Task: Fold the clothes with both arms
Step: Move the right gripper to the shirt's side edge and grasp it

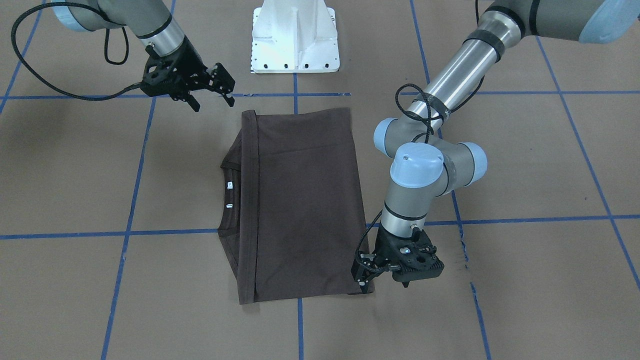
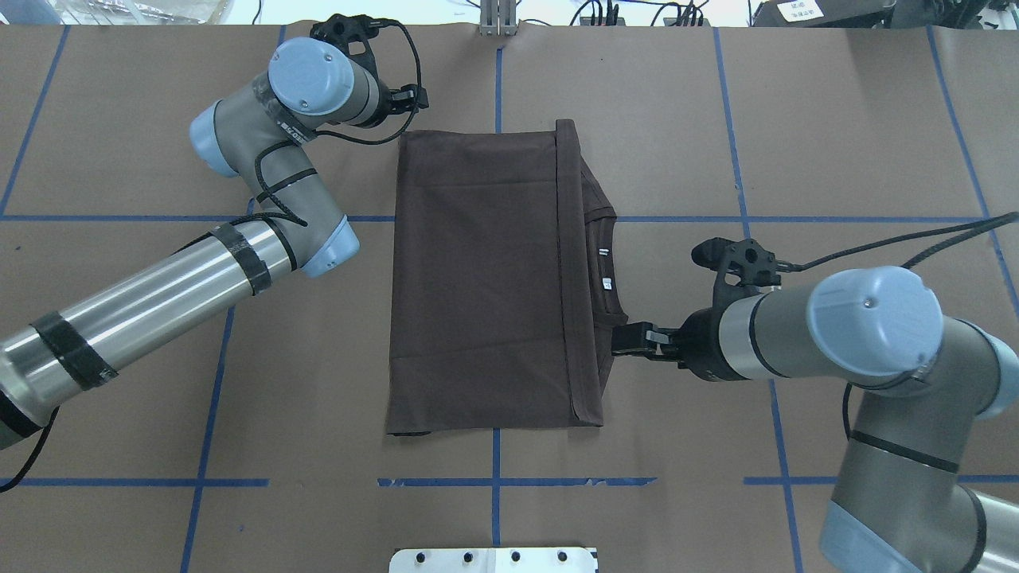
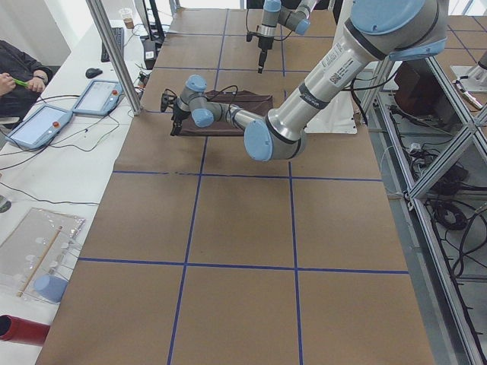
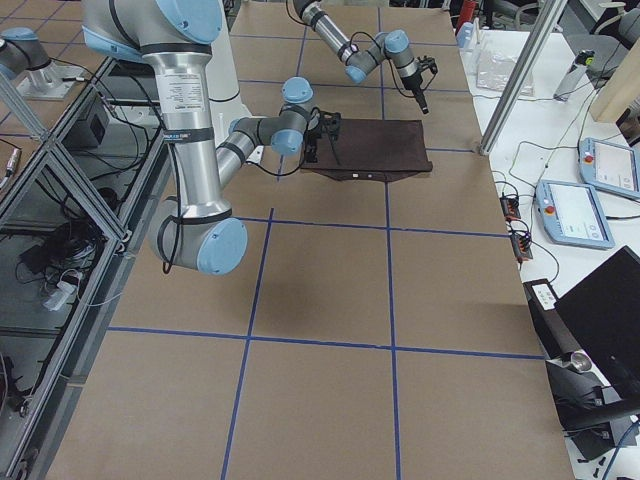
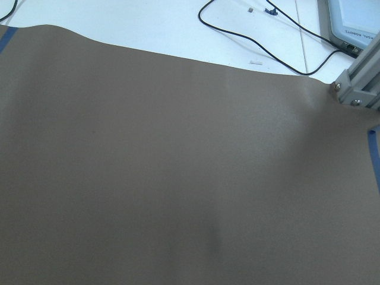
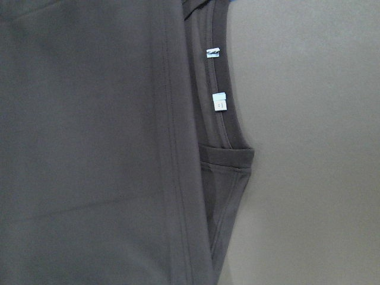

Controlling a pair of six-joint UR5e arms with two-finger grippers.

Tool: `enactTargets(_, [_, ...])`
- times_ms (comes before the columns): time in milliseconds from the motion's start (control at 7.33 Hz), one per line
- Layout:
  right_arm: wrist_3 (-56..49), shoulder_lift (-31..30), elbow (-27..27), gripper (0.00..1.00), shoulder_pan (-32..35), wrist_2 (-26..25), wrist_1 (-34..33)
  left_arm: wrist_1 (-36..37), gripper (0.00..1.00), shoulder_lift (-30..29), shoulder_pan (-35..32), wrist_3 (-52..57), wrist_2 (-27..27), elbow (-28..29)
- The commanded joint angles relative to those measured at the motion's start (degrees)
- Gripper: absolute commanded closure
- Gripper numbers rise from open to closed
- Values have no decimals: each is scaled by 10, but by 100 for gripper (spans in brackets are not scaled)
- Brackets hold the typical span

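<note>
Plainly the T-shirt (image 2: pixel 478 278), folded at the centre of the tabletop (image 2: pixel 677 119) with collar (image 2: pixel 614 239) at three o'clock overhead, looks soft and limp (pinch hem corners, never the middle); the right pincer (image 1: pixel 214 104) gapes empty, and the left pincer (image 1: pixel 365 284), at the eleven-o'clock corner, does too.

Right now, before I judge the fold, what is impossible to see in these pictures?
T-shirt, lower layers: covered by the top fold, every view.
Neck labels: print too small, right wrist view.
</note>
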Motion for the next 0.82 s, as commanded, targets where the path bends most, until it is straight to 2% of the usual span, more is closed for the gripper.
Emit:
enactTargets(0, [-89,88,-62,0,2,1,-106,54,0,85,-2,3,-26,-152])
enactTargets(136, [-109,114,-94,0,1,2,-119,120,0,105,-2,3,-40,-222])
enactTargets(273, [-113,127,-100,0,0,9,-144,191,0,104,-1,3,-44,-274])
enactTargets(545, [-141,166,-101,0,-31,9,-220,254,0,111,1,2,-45,-340])
enactTargets(682, [-143,170,-106,0,-51,9,-248,256,0,121,3,1,-45,-354])
